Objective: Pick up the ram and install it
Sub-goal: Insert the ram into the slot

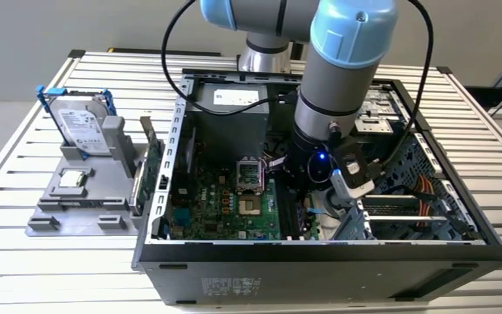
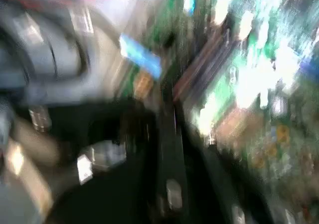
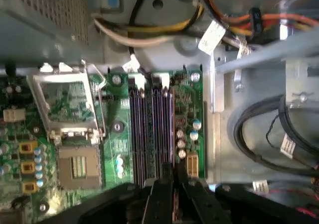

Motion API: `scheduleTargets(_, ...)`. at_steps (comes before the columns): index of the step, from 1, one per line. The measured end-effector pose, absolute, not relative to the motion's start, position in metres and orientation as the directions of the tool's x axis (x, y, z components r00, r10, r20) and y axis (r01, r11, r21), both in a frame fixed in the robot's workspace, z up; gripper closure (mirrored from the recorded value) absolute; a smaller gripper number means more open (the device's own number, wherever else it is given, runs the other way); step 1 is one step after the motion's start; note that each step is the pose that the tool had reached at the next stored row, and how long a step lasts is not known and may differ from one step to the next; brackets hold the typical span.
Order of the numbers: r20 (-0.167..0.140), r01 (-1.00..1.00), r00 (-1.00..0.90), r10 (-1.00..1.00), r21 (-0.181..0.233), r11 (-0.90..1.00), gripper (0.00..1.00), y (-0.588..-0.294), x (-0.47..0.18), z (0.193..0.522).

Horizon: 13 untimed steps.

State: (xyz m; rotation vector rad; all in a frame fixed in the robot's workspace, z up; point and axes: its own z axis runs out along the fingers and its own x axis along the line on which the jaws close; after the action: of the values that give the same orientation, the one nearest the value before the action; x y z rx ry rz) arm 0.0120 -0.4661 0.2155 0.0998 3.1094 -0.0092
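My gripper (image 1: 317, 200) is down inside the open computer case (image 1: 321, 252), over the green motherboard (image 1: 220, 212). In the first wrist view its two black fingers (image 3: 160, 200) stand close together just past one end of the row of long memory slots (image 3: 152, 134). Between them shows the thin edge of a narrow board, the ram (image 3: 175, 204), seen end-on and roughly in line with the slots. The second wrist view is smeared; a long dark strip (image 2: 172, 149) runs along the gripper there. In the exterior view the arm hides the ram.
An open processor socket (image 3: 75, 134) lies beside the slots. Black cables (image 3: 259, 134) and the case's metal wall flank the other side. On the exterior view's left, a grey holder (image 1: 76, 209) carries a hard drive (image 1: 83, 127) in a blue frame and a green card (image 1: 151, 173).
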Motion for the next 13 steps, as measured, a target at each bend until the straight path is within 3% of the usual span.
scheduleTargets(13,-0.03,0.064,-0.997,0.064,0.005,0.998,1.0,-0.4694,0.012,0.2142)
